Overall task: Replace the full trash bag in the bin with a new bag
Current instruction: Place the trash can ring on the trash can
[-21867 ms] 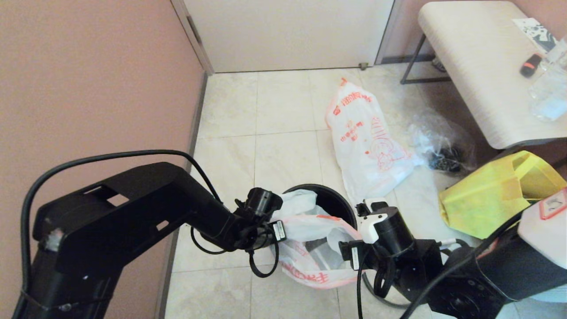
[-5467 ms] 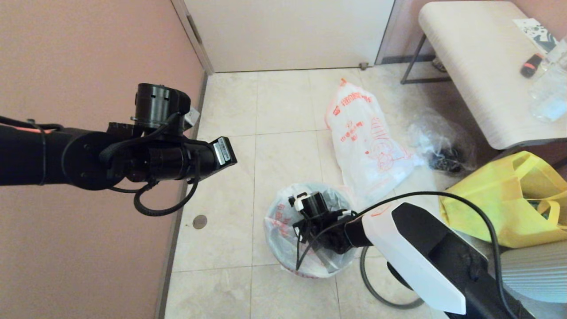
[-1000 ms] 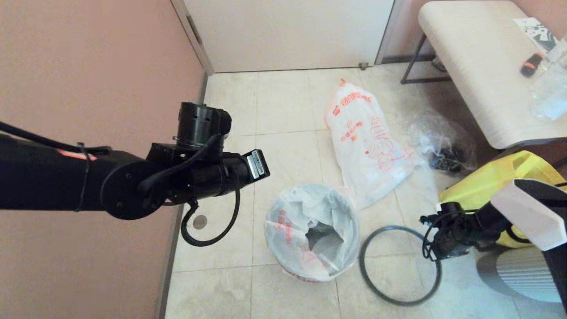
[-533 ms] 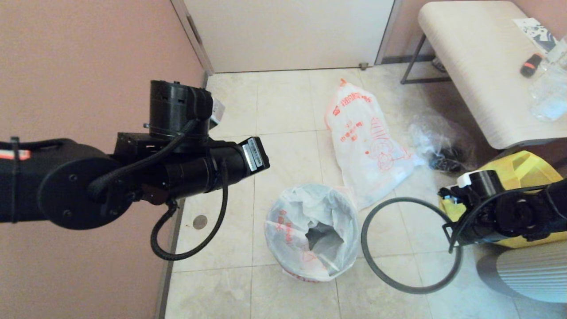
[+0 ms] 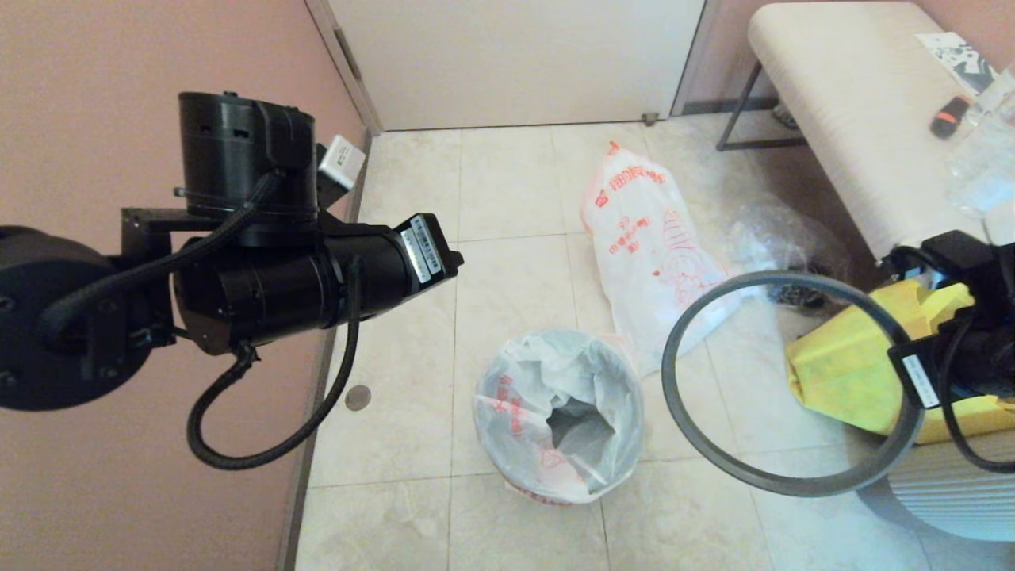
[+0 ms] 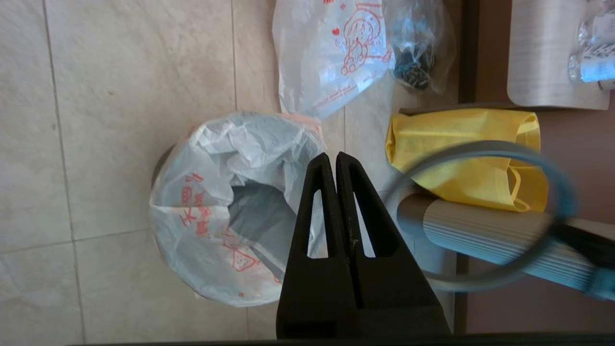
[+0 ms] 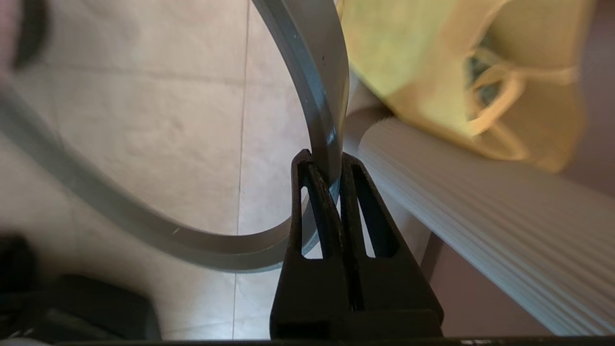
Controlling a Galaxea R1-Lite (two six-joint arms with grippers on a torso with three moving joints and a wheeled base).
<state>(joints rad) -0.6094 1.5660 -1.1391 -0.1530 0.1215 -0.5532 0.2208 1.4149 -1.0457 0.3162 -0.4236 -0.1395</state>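
The new bag (image 5: 547, 396) lines the bin on the floor tiles, its mouth open and its edge folded down over the outside; the bin itself is covered by it. Behind it the full trash bag (image 5: 650, 238) lies on the floor. My right gripper (image 7: 326, 161) is shut on the dark grey hoop rim (image 5: 793, 484), held in the air to the right of the bin, apart from it. My left gripper (image 6: 335, 156) is shut and empty, high above the bin, with its arm (image 5: 277, 270) raised near the wall.
A yellow fabric tote (image 5: 856, 373) sits right of the bin, partly behind the hoop. A clear bag of dark items (image 5: 785, 262) lies by the full bag. A pale bench (image 5: 840, 103) stands at the back right. The pink wall (image 5: 158, 63) runs along the left.
My right gripper has lifted the hoop rim off the floor, up and to the right. The left arm has risen and drawn back toward the wall. The bin and bags have not moved.
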